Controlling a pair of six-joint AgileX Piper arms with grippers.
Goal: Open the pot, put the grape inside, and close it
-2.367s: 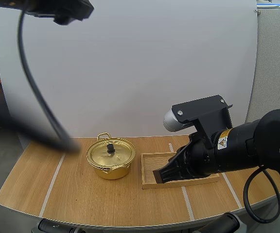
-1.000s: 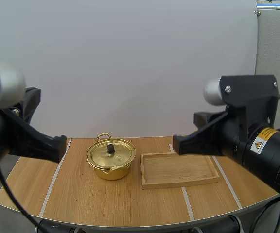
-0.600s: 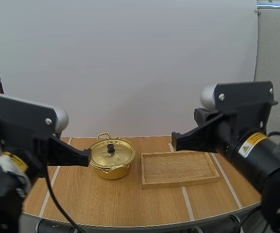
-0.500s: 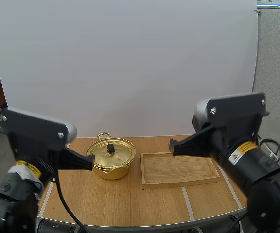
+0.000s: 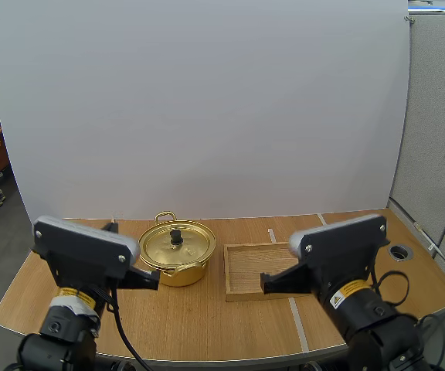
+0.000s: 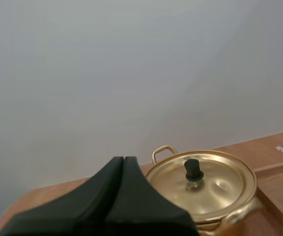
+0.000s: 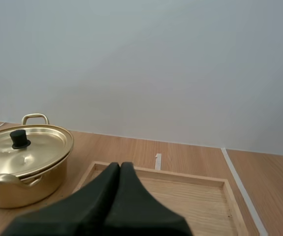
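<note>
**Both end effectors closed and empty, the pot covered on the tabletop**

My left end effector [image 6: 123, 160] is hanging low over the light wooden tabletop [image 5: 191, 317]. Its two black fingers are lying together as one dark wedge and are gripping nothing. It is pointing toward the round golden metal pot [image 5: 184, 272], which is standing just ahead of it, near the middle of the tabletop. The flat golden lid [image 6: 215, 182] is sitting on the pot, with its small black knob [image 6: 193, 169] standing upright in the centre. The pot is showing one loop handle at its far side and another at its near side. My right end effector [image 7: 120, 165] is also pressed together, with nothing between the fingers. It is hovering over the near part of the shallow rectangular wooden tray [image 7: 190, 196]. This tray is lying just beside the pot, on its right, with a narrow gap between them.
</note>
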